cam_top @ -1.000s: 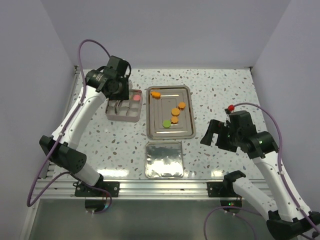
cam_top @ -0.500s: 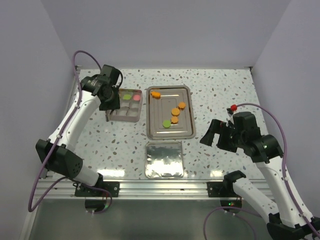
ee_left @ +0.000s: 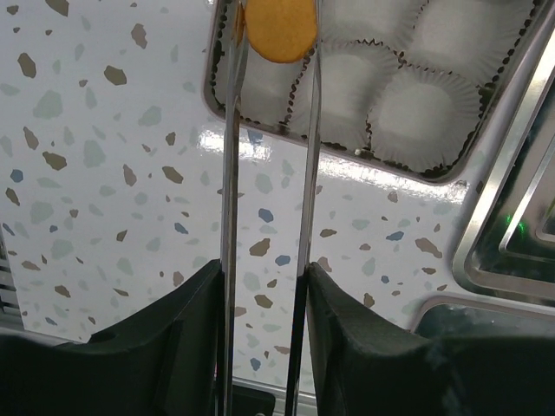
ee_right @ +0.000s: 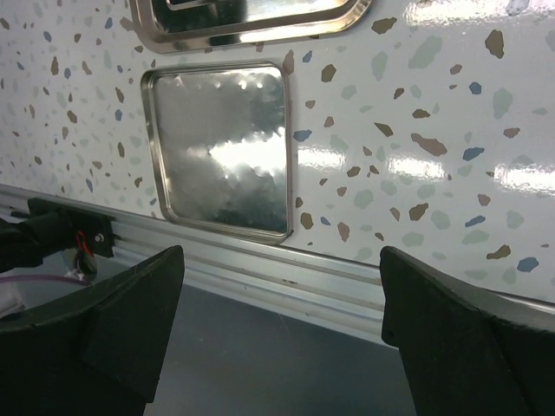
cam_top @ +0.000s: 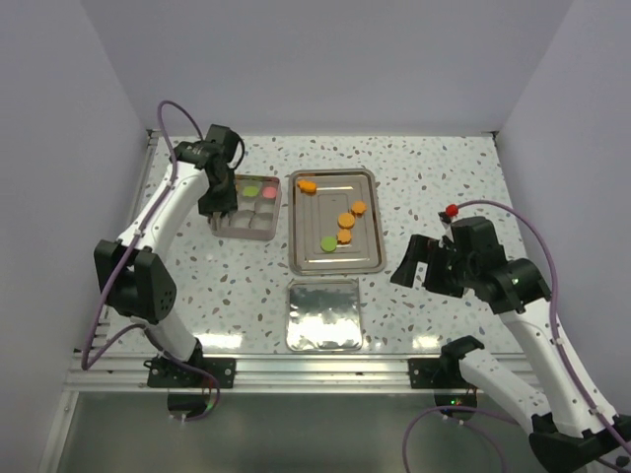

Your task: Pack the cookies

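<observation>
Orange cookies (cam_top: 345, 220) and one green cookie (cam_top: 327, 243) lie on the steel tray (cam_top: 294, 227). A green cookie (cam_top: 251, 190) and a pink cookie (cam_top: 268, 193) sit in the grey box (cam_top: 246, 227). My left gripper (cam_top: 219, 202) hovers at the box's left edge. In the left wrist view the left gripper's two long metal fingers pinch an orange cookie (ee_left: 279, 30) over the box's white paper cups (ee_left: 416, 113). My right gripper (cam_top: 419, 266) is open and empty, right of the tray.
A square steel lid (cam_top: 323, 314) lies flat near the front edge, below the tray; it also shows in the right wrist view (ee_right: 217, 147). The aluminium rail (ee_right: 329, 277) runs along the table's near edge. White walls stand close on three sides.
My left gripper has shifted from over the box's middle to its left edge, uncovering the green cookie in the box. The right arm has hardly moved.
</observation>
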Action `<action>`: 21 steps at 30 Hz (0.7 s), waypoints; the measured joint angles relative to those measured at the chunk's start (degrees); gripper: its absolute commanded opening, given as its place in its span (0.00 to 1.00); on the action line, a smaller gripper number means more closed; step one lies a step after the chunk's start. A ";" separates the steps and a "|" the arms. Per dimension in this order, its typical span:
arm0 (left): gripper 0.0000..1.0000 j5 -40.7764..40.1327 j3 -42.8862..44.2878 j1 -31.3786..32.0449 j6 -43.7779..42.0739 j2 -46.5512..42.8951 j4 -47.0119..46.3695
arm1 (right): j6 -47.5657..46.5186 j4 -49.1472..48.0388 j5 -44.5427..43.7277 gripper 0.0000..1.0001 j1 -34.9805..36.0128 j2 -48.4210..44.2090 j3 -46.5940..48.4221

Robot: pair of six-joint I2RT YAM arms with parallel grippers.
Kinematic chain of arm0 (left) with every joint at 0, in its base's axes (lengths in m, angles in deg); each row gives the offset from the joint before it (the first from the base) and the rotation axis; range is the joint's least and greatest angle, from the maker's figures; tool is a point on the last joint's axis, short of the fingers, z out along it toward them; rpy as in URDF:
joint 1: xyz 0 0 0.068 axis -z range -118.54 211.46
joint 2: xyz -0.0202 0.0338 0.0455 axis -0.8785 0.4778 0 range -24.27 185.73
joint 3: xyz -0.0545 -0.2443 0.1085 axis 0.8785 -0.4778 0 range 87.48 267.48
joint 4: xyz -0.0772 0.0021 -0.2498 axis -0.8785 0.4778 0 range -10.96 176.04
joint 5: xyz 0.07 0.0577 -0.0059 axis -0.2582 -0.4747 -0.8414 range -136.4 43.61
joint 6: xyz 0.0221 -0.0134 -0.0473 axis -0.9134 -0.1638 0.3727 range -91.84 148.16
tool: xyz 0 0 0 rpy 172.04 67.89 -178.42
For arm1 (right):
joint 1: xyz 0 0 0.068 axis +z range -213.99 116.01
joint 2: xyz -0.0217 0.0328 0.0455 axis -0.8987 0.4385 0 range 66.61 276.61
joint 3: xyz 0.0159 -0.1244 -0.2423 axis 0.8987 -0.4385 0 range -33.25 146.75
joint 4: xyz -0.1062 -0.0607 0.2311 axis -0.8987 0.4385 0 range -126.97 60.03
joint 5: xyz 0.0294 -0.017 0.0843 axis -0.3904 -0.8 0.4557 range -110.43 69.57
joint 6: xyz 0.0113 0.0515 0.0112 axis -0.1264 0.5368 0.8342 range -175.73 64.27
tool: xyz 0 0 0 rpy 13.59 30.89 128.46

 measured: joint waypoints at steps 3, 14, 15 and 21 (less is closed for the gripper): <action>0.45 0.00 1.25 -0.35 -0.24 2.84 -0.26 | 0.00 -0.37 -0.24 0.98 0.35 0.52 -0.11; 0.46 0.13 5.62 -0.48 -0.83 8.76 -0.63 | -0.22 -1.49 -1.33 0.98 0.66 1.18 -0.42; 0.46 0.13 5.73 -0.55 -0.83 9.07 -0.66 | -0.28 -1.49 -1.36 0.98 0.66 1.18 -0.42; 0.46 -0.02 5.84 -0.70 -0.83 9.40 -0.61 | -0.46 -1.49 -2.05 0.99 0.66 1.18 -0.42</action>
